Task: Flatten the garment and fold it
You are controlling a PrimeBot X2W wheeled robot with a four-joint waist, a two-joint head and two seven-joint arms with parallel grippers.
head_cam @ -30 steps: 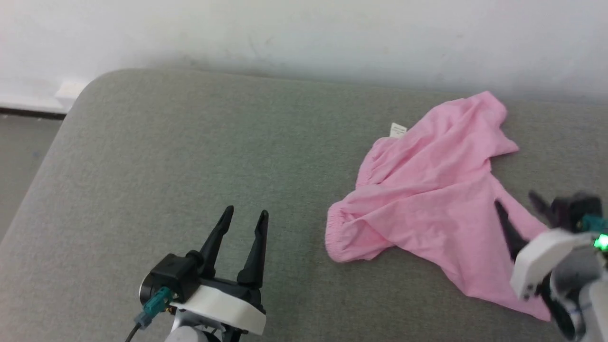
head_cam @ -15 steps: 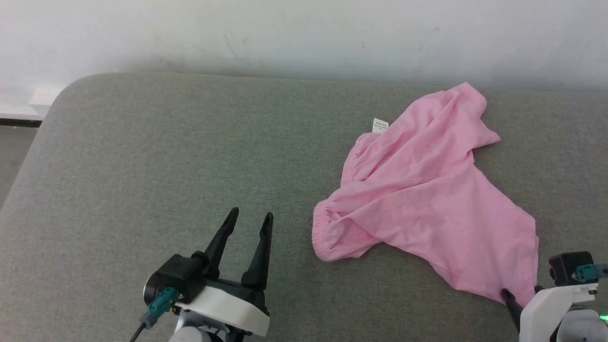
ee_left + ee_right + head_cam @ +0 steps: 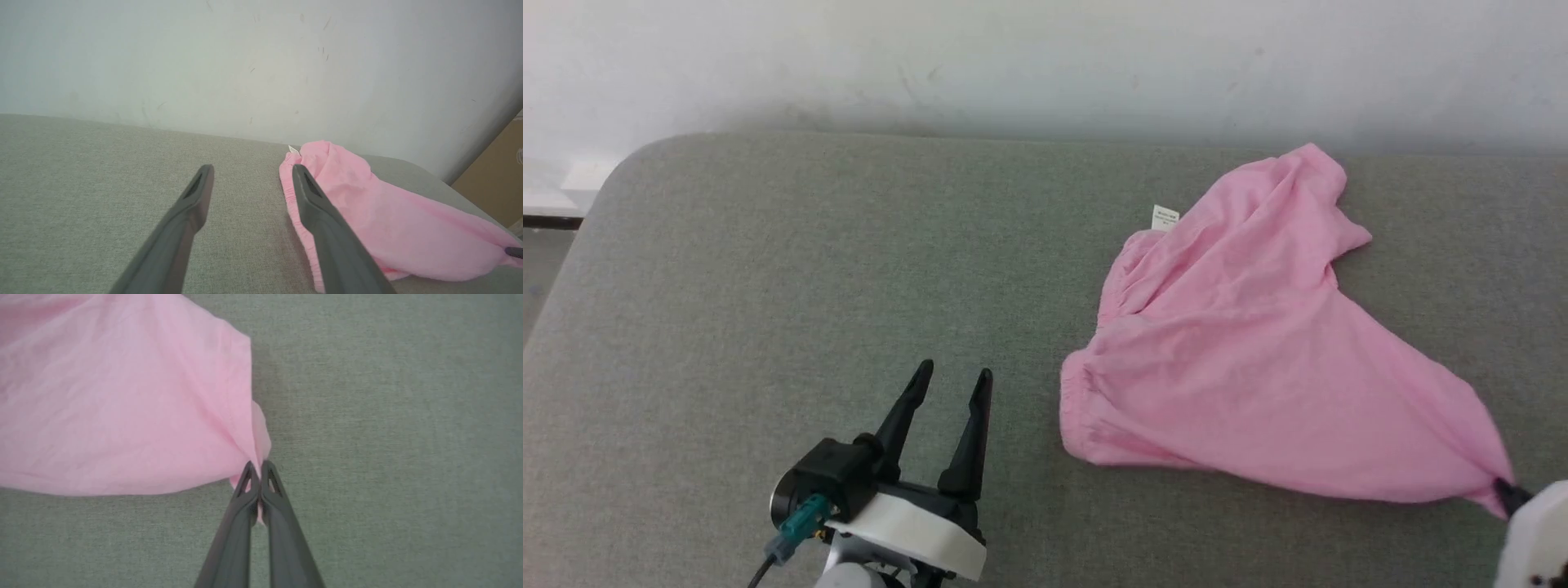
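The garment [image 3: 1241,351], light-pink shorts with a gathered waistband and a small white label [image 3: 1165,217], lies on the right half of the grey cushion [image 3: 809,269]. Its near right corner is drawn out to a point. My right gripper [image 3: 259,464] is shut on that corner of the garment [image 3: 122,404], and its dark tip [image 3: 1507,493] shows at the head view's lower right edge. My left gripper [image 3: 952,377] stands open over bare cushion, left of the waistband. Between its fingers in the left wrist view is only cushion, with the garment [image 3: 367,212] just to the right.
A white wall [image 3: 1045,57] runs behind the cushion. The cushion's rounded left corner drops to a floor strip [image 3: 539,253]. A brown cardboard-coloured surface [image 3: 494,171] stands past the cushion's right end.
My right gripper has closed on the garment's near right corner and pulled it right and lifted it a little, stretching the fabric flatter. The head camera has shifted. The left gripper stays open in place.
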